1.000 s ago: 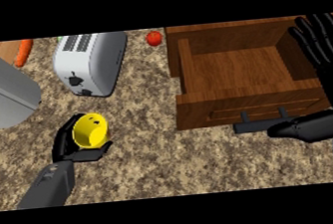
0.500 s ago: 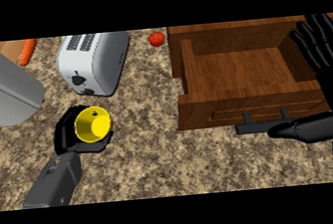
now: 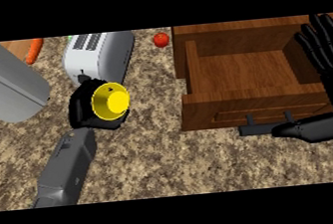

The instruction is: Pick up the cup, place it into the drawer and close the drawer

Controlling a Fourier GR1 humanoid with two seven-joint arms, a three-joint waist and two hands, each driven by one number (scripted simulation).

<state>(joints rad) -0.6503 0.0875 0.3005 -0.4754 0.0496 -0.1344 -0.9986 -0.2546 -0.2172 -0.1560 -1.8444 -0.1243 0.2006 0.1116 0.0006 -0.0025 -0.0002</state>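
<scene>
The yellow cup (image 3: 109, 100) is held in my left hand (image 3: 85, 110), whose black fingers curl round it above the granite counter, just in front of the toaster. The cup is tipped so that its open mouth faces up toward the view. The wooden drawer (image 3: 253, 71) stands open at the right, its inside bare, with a dark handle (image 3: 268, 124) on its front. My right hand (image 3: 326, 50) rests open, fingers up, at the drawer's right side, its thumb lying by the handle.
A white toaster (image 3: 98, 55) stands behind the cup. A large grey slanted object (image 3: 4, 83) fills the left. A carrot (image 3: 35, 49) lies at the back left and a small red fruit (image 3: 161, 39) sits left of the drawer's back corner.
My left hand has lifted the cup and carried it up and to the right, closer to the toaster, tipping it so its open mouth faces the view. The right hand stays still.
</scene>
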